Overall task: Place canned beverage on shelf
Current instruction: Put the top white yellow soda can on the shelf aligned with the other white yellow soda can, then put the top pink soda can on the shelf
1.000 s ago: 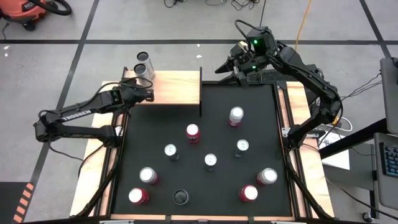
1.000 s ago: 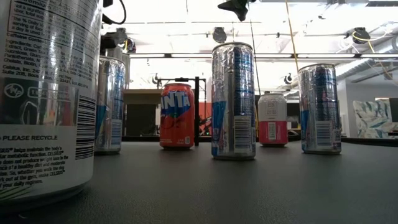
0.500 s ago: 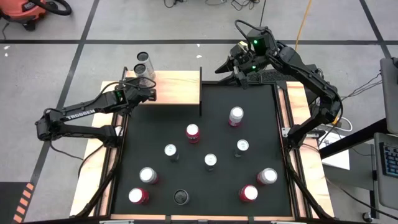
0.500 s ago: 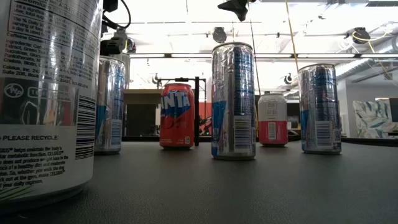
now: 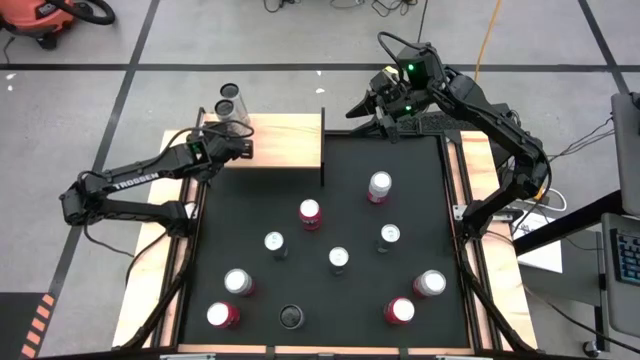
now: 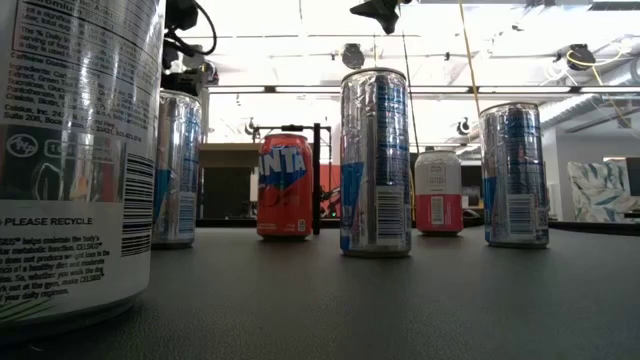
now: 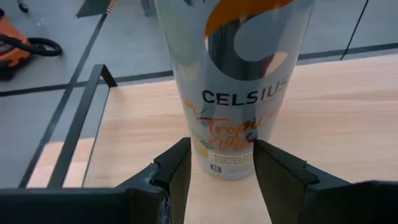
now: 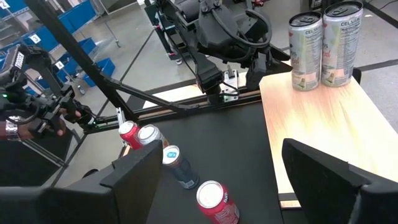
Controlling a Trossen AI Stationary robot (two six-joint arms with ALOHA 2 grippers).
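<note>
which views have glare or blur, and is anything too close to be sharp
Low view: bright ceiling lights wash out the room behind the cans, and the nearest can looms large, cut off by the frame. Left wrist view: the Celsius can fills the frame between the left hand, its top cropped and soft. High view: evenly lit, the shelf clear.

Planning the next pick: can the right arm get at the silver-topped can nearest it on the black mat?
Probably yes. The right end effector hovers open above the mat's far edge, and that silver-topped can stands apart from other cans, nothing between them.
</note>
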